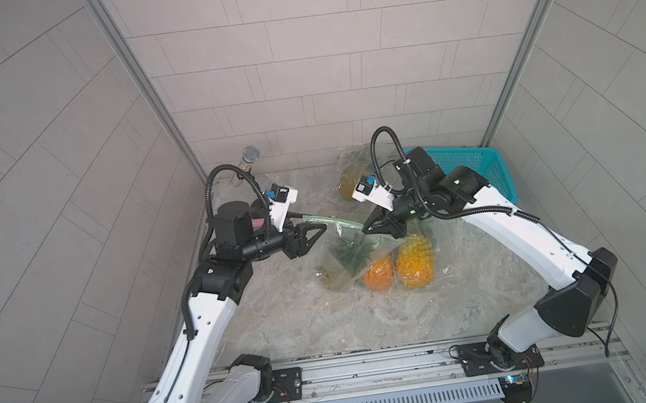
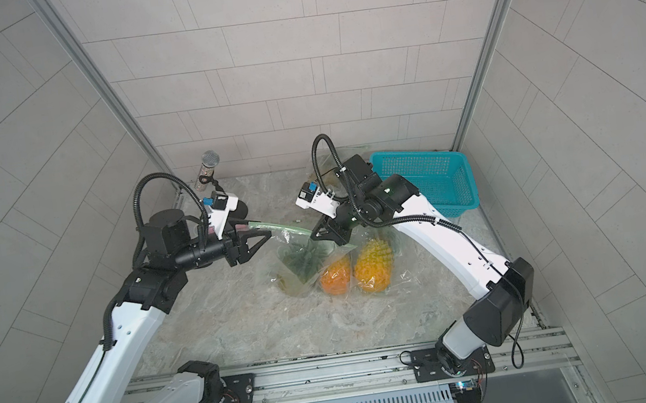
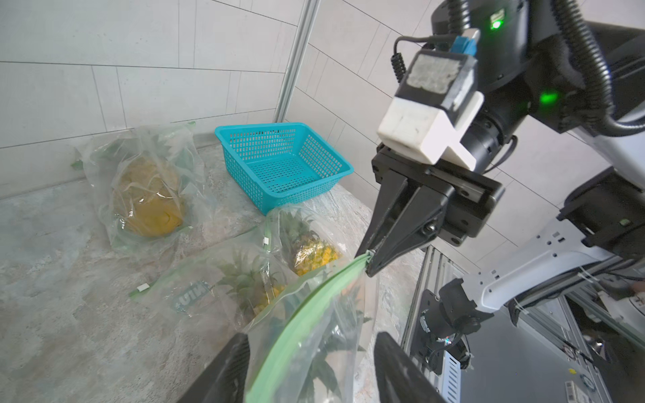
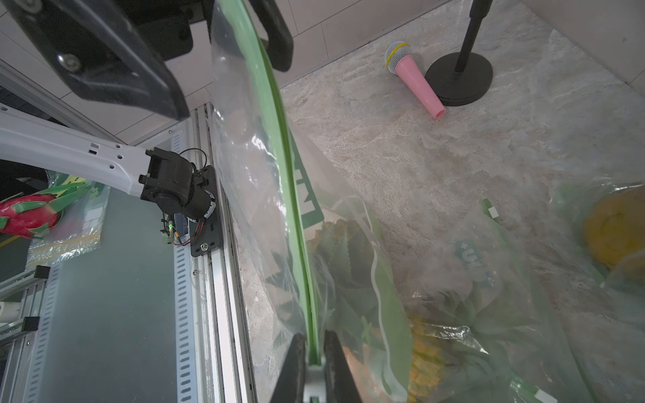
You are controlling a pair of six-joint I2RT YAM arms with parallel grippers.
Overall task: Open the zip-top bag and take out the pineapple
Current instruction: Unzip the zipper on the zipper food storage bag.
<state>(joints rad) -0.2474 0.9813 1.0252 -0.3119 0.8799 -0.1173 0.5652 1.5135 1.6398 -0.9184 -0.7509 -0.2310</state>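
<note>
The zip-top bag (image 3: pixel 349 314) was hung above the marble table (image 1: pixel 286 324) by its zip strip (image 3: pixel 310 310). The strip was stretched lengthwise from the left gripper (image 3: pixel 313 336), fingers apart astride it, to the right gripper (image 3: pixel 371 260), clamped on its end. The pineapple (image 3: pixel 324 352) was enclosed beneath, crowded by other bagged fruit (image 1: pixel 414 260).

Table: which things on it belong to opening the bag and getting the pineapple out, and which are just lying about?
In the job: zip-top bag held up by its green zip; pineapple inside it; right pincer, shut on the zip end; left pincer, open around the zip.
Lying about: yellow bagged pineapple; far bagged pineapple; teal basket; pink microphone; microphone stand.
</note>
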